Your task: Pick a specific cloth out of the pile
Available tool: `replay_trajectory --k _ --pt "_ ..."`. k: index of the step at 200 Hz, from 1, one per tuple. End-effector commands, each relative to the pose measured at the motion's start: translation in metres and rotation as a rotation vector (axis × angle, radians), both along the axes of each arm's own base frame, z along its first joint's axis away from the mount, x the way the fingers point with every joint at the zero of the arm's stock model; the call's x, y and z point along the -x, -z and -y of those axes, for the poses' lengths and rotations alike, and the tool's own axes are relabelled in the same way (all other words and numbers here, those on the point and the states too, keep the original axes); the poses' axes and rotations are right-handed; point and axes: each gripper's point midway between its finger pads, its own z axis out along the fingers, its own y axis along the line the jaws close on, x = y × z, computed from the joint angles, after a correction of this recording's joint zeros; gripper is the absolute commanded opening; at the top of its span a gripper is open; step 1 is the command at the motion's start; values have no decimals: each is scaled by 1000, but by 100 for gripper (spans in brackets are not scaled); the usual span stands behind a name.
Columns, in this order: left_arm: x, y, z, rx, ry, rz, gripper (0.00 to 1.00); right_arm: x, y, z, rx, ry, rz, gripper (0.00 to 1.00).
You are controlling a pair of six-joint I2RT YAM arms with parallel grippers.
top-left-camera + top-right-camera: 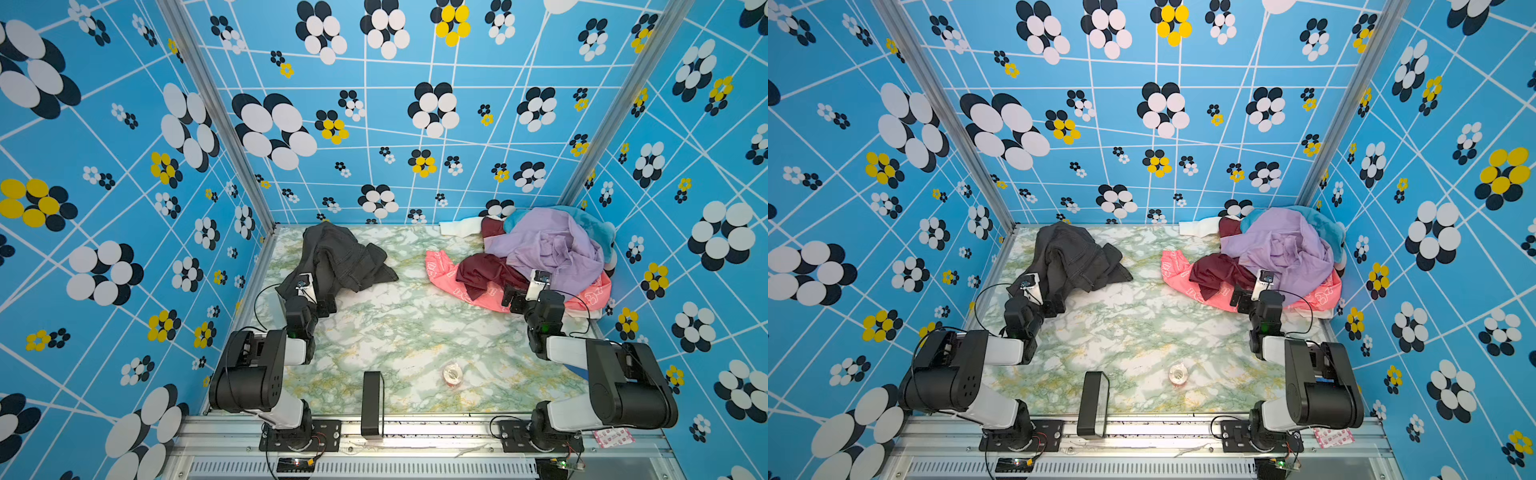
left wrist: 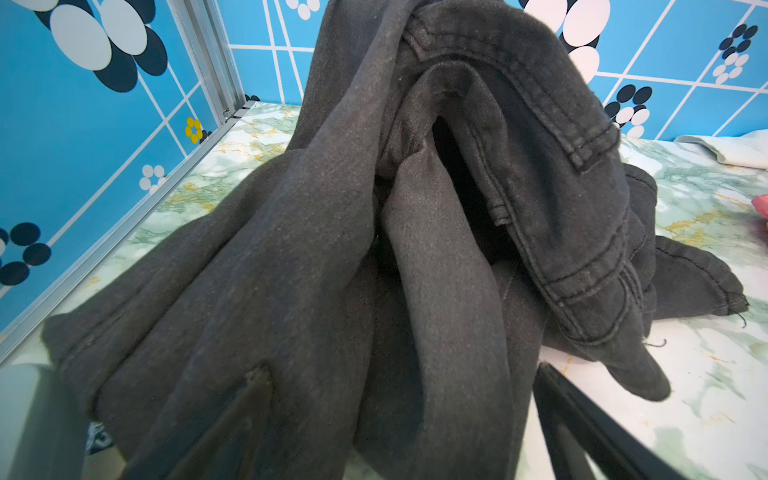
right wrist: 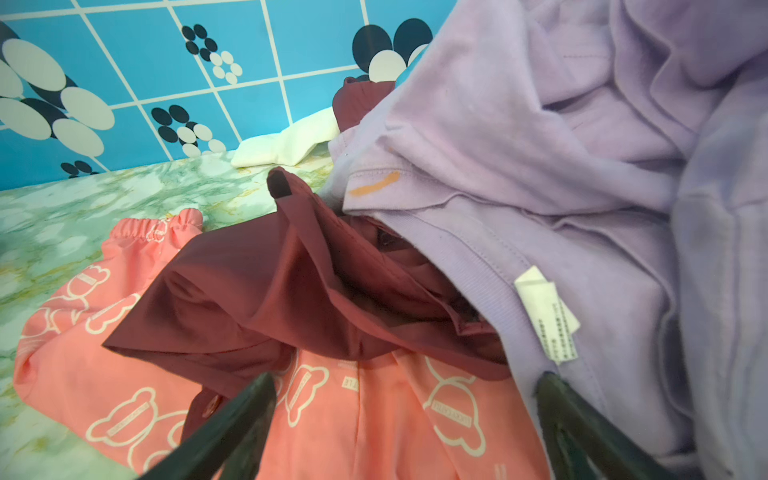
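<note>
in a top view: left gripper (image 1: pixel 326 306), jaws spread, nothing clamped, straddling near end of the cloth (image 1: pixel 336 257); charcoal jeans, long axis leading away from that gripper, well left of the pile (image 1: pixel 544 249); right gripper (image 1: pixel 512 299), spread and empty, at its near edge.

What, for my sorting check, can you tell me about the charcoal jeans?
The charcoal jeans lie crumpled in a heap on the marbled table near the back left corner, well apart from the garment pile. They look like faded denim, with double-stitched seams and a frayed hem. One leg trails toward the left claw and lies between its open fingers, not gripped.
</note>
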Motion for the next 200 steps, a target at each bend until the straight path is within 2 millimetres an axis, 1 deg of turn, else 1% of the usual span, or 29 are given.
replay_trajectory --k 1,21,31,42,58,200 --pt "-6 -3 -1 -37 -17 -4 99 -3 -2 -4 2 -33 17 99" --pt "-5 -4 -3 -54 -45 -5 99 -5 2 -11 21 -60 13 99" --pt "-5 -4 -3 -57 -48 -5 99 -5 10 -14 34 -74 -6 99" --pt "-5 -4 -3 -57 -50 -5 99 -7 7 -16 40 -72 37 99" --pt "-6 -4 -3 -58 -49 -5 99 -6 10 -16 44 -79 -8 99" --pt "-5 -4 -2 -63 -49 -6 99 -7 9 -17 51 -73 6 99"
